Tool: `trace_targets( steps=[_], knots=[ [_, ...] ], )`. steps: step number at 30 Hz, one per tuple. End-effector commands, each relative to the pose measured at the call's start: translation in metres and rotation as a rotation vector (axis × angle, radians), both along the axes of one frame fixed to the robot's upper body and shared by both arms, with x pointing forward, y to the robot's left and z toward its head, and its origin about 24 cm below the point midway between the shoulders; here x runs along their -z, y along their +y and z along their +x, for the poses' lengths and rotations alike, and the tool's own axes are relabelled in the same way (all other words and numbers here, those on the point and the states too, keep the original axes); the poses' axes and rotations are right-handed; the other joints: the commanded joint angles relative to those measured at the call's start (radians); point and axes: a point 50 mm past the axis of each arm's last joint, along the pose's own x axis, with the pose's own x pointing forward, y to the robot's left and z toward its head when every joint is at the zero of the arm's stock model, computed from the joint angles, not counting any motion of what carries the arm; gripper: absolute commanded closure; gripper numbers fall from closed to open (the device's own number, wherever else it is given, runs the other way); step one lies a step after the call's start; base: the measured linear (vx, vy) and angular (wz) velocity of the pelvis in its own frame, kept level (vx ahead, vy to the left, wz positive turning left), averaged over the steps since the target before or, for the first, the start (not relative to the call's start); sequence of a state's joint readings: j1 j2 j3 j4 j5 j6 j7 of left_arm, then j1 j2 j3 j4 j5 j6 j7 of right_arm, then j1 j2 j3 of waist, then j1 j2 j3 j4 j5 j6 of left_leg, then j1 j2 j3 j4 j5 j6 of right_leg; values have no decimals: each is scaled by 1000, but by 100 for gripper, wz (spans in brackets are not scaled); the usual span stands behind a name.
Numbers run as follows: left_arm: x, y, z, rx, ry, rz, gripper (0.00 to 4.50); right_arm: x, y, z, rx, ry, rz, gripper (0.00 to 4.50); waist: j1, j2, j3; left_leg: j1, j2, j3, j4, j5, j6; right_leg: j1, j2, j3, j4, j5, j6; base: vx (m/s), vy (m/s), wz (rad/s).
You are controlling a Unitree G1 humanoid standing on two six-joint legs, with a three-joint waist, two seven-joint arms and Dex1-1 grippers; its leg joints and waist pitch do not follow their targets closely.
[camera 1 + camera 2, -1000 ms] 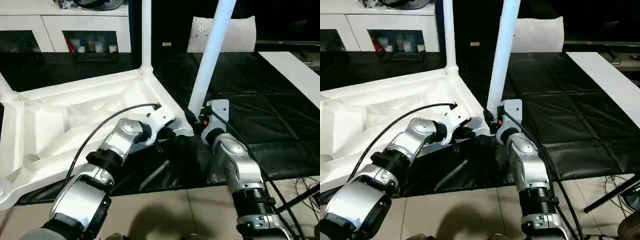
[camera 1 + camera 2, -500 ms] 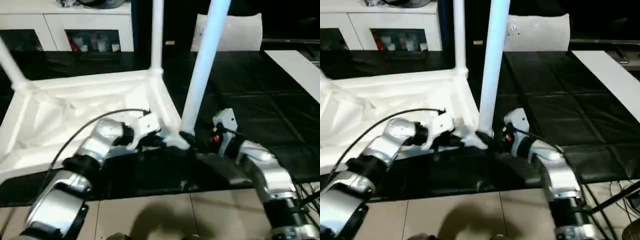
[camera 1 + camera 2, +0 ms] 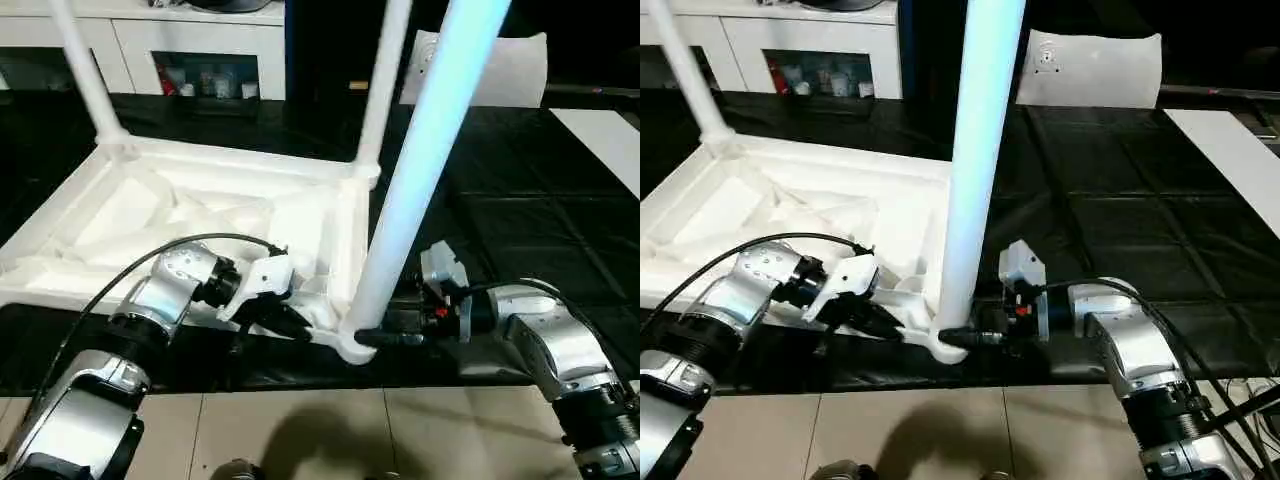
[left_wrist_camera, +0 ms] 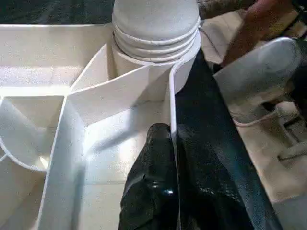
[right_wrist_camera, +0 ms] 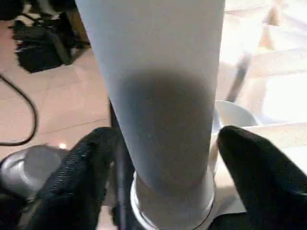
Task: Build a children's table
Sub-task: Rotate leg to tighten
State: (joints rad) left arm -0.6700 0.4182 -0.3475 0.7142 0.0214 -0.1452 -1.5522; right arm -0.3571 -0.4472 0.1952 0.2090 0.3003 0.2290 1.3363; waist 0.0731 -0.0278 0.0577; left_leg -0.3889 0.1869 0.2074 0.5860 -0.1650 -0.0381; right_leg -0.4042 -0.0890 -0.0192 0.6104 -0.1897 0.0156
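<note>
**A:** Children's table (image 3: 200, 215), upside down on the black mat (image 3: 520, 230), on the left and middle of the scene. All white plastic, smooth and slightly glossy. Rectangular top with a raised rim and thin ribs crossing the underside.

**B:** And standing up from it?

**A:** Long tubular legs. One at the far left corner (image 3: 85, 70), one at the far right corner (image 3: 380, 90), and the near right leg (image 3: 420, 180), narrowest at the foot, rising out of a round corner socket (image 4: 156, 33) with stepped rings around its collar.

**B:** Left pincer?

**A:** Left pincer (image 3: 290, 325) at the near rim, just left of that corner socket. Closed tight on the thin upright rim wall, with one black finger (image 4: 153, 182) inside the wall and the other outside it.

**B:** Right pincer?

**A:** Right pincer (image 3: 385, 338) level, reaching in from the right at the very foot of the near right leg. Jaws wide, black fingers (image 5: 81, 177) standing either side of the tube, with a gap showing at one side. Not clamped.

**B:** Surroundings?

**A:** Mat black and quilted in squares. Beige tiled floor (image 3: 300, 430) along the near edge. White cabinet (image 3: 200, 40) with open shelves at the far left, and a flat whitish sheet (image 3: 500, 70) at the far right.
</note>
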Motion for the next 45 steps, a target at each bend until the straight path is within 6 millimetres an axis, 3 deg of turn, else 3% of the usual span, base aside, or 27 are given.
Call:
trace_targets(
  steps=[1,7,14,15,18,22,25,26,28,31,32,37,38,39,43,45],
  knots=[
    [-3,-12,-5,135,-1,9,450,-6,0,2,-45,-10,-5,118,-3,-4,-61,31,50,-17,-73,-286,23,25,-47,26,-74,-252,-236,0,0,0],
    [-6,-13,-5,163,-13,31,450,-6,3,3,-84,4,-9,163,8,-6,-61,36,51,-16,-73,-287,7,23,-48,28,-71,-235,-240,0,0,0],
    [-7,-13,-4,172,-14,33,450,-6,6,1,-99,18,3,237,9,-9,-64,34,50,-15,-71,-271,6,28,-48,26,-68,-211,-243,0,0,0],
    [-7,-13,-4,171,-13,31,450,-5,7,0,-102,22,8,243,11,-5,-64,35,50,-16,-72,-272,4,28,-48,26,-67,-213,-244,0,0,0],
    [-8,-13,-2,151,-4,12,450,-5,9,-2,-95,46,29,248,10,-8,-65,34,49,-15,-71,-267,3,29,-47,26,-67,-204,-245,0,0,0],
    [-9,-21,5,50,-6,-48,450,-1,16,-3,-21,90,64,253,10,-3,-66,33,49,-14,-71,-260,0,30,-46,27,-65,-194,-249,0,0,0],
    [-10,-31,12,-59,-18,-90,450,4,24,-2,82,103,73,253,8,-4,-62,33,46,-19,-75,-303,-17,29,-50,27,-74,-271,-230,0,0,0],
    [-10,-35,14,-100,-22,-104,450,6,28,0,141,90,65,253,0,-6,-59,35,45,-23,-77,-343,-39,24,-52,28,-82,-355,-203,0,0,0],
    [-12,-50,20,-206,-31,-156,450,12,40,7,294,90,62,253,-10,-7,-58,35,43,-28,-78,-368,-61,19,-53,27,-87,-421,-178,0,0,0],
    [-13,-68,25,-303,-42,-197,450,16,54,13,438,102,75,254,-32,-8,-59,31,39,-34,-81,-385,-70,20,-50,24,-90,-447,-160,0,0,0],
    [-14,-79,31,-394,-66,-216,450,17,63,17,524,95,80,254,-43,-7,-62,32,38,-33,-78,-383,-62,18,-49,26,-92,-429,-161,0,0,0],
    [-17,-97,40,-573,-92,-255,450,19,79,28,697,101,68,255,-54,-7,-64,28,32,-27,-72,-340,-32,14,-46,29,-97,-397,-164,0,0,0],
    [-19,-106,44,-662,-113,-271,450,20,87,36,806,113,59,255,-54,-4,-68,25,32,-27,-71,-312,-22,21,-46,29,-92,-363,-164,0,0,0],
    [-19,-111,45,-692,-120,-275,450,20,90,41,861,128,65,255,-58,-3,-67,25,31,-26,-72,-309,-20,19,-44,29,-93,-348,-169,0,0,0],
    [-20,-116,46,-735,-142,-268,450,17,96,47,929,120,69,255,-59,-3,-70,23,29,-25,-69,-278,6,27,-43,28,-92,-293,-177,0,0,0],
    [-19,-111,47,-717,-172,-246,450,13,94,48,912,86,90,199,-58,-4,-72,21,28,-23,-66,-247,24,30,-42,28,-89,-252,-179,0,0,0]
  ],
)
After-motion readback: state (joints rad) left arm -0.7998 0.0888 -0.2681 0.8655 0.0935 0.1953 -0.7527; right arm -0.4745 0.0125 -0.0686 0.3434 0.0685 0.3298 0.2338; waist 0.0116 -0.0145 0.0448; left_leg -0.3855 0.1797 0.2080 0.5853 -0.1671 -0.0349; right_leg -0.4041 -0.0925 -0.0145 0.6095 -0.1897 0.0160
